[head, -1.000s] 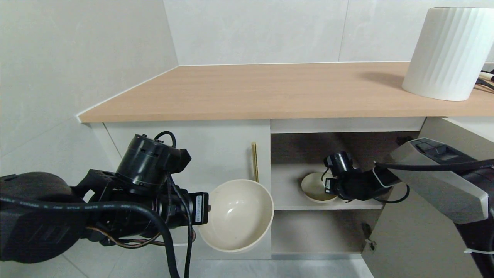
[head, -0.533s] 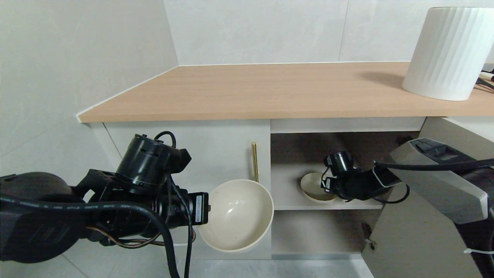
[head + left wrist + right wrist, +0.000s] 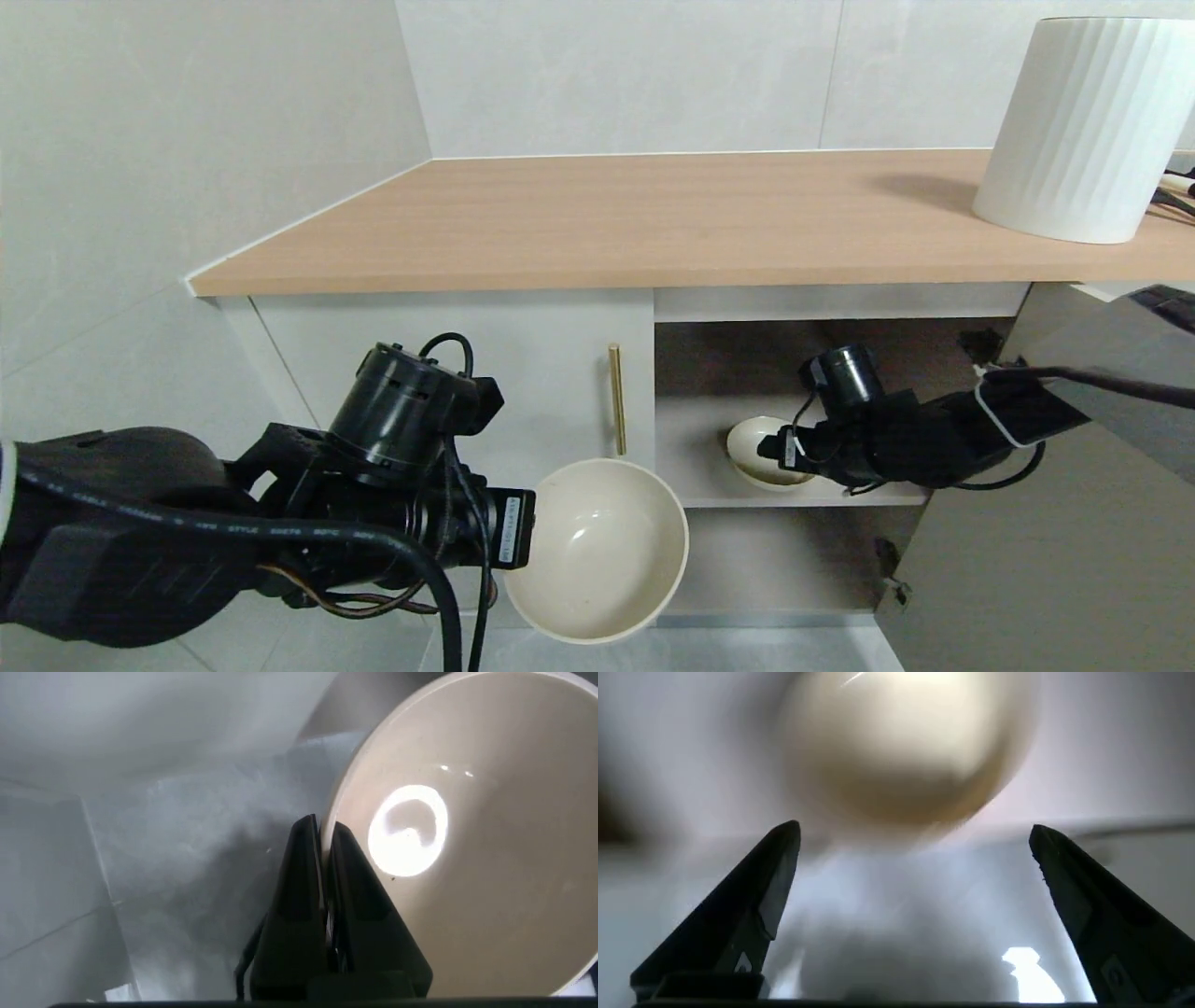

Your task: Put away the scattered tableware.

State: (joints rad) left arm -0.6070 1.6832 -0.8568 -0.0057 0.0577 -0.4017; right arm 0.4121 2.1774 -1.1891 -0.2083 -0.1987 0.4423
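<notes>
1. A wooden countertop point(image 3: 653, 215) is seen running along a pale tiled wall point(image 3: 616, 65) into a corner, with a second tiled wall point(image 3: 168, 149) at the robot's left.
2. A white ribbed container point(image 3: 1083, 131) is set upright on the countertop at the far right, and dark utensils point(image 3: 1178, 191) are glimpsed just behind it at the edge of the head view.
3. Below the countertop, a pale cabinet is seen: its left door point(image 3: 448, 345) is closed and bears a slim gold handle point(image 3: 616, 399), while its right door point(image 3: 1027, 560) is swung open.
4. A shelf point(image 3: 709, 439) is exposed inside the open compartment, with a lower space beneath it and grey floor point(image 3: 747, 653) in front.
5. A large cream bowl point(image 3: 602, 551) is held in the air before the closed door, low and near the handle, its hollow turned towards the head camera.
6. The bowl's rim is pinched by the left gripper point(image 3: 324, 831), whose fingers point(image 3: 304, 877) are pressed narrowly together on it.
7. A small cream bowl point(image 3: 761, 451) is seen lying on the shelf, near its front edge.
8. The right gripper point(image 3: 780, 453) is placed inside the open compartment, just beside the small bowl; its fingers point(image 3: 757, 905) are spread wide and nothing is held between them.
9. Whether the small bowl is touched by the right gripper cannot be told.
</notes>
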